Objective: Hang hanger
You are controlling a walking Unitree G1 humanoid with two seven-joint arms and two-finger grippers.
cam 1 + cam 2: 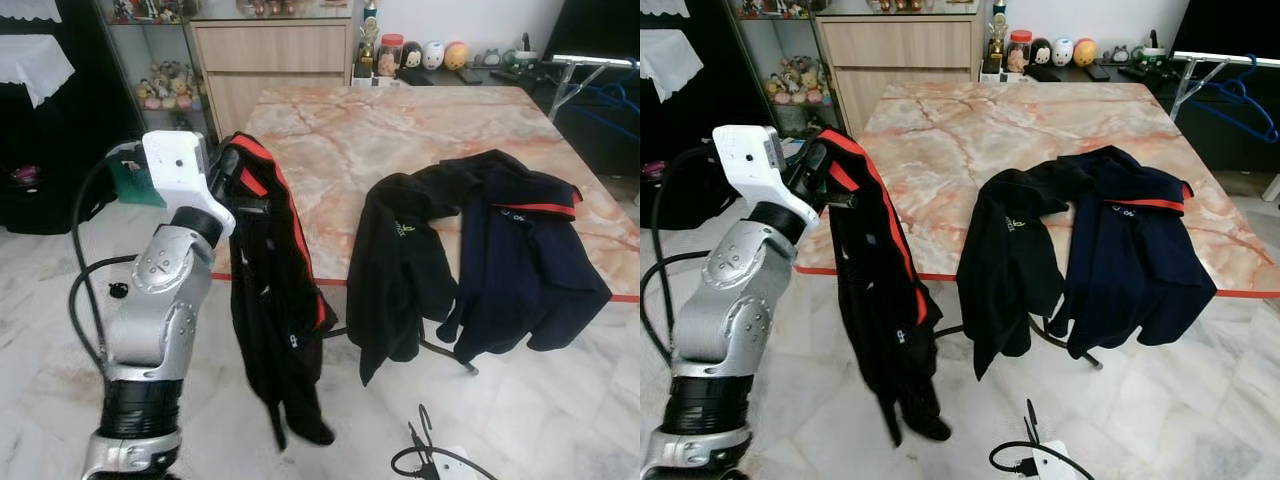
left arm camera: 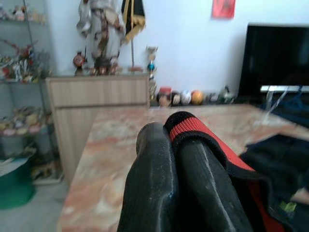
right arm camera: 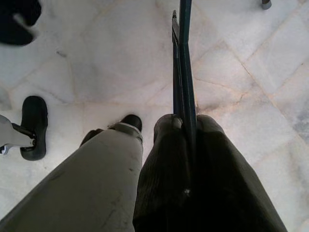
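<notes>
Marble-patterned in pink and cream, the table [image 1: 400,140] fills the middle of the room and serves as the landmark. At its near-left corner the left gripper [image 2: 186,159] is raised, its two black fingers [image 2: 154,183] pressed together on the red-trimmed collar of a black jacket [image 1: 275,320]. That jacket hangs from the grip down beside the table's left edge, its hem close to the pale marble floor [image 1: 560,400].

Over the table's near edge lie two more garments, touching one another: a black top [image 1: 400,270] and, on the right-hand side of it, a navy shirt [image 1: 525,270] with a red stripe at the collar. Both droop past the edge toward the floor.

Beyond the far edge of the table stands a wooden cabinet [image 1: 270,60], and small figurines and jars [image 1: 425,55] line a low dark shelf next to it. Off the table's far-right corner a blue hanger [image 1: 1240,100] hangs on a metal rack [image 1: 1200,75].

Seen from the right wrist, the right gripper [image 3: 186,123] has its fingers closed on a thin dark hanger [image 3: 183,63] that points down toward the floor; the robot's black foot [image 3: 34,125] rests on the tiles beside it. In front of the table's near edge, the right arm's black cable [image 1: 425,455] is up in the air.
</notes>
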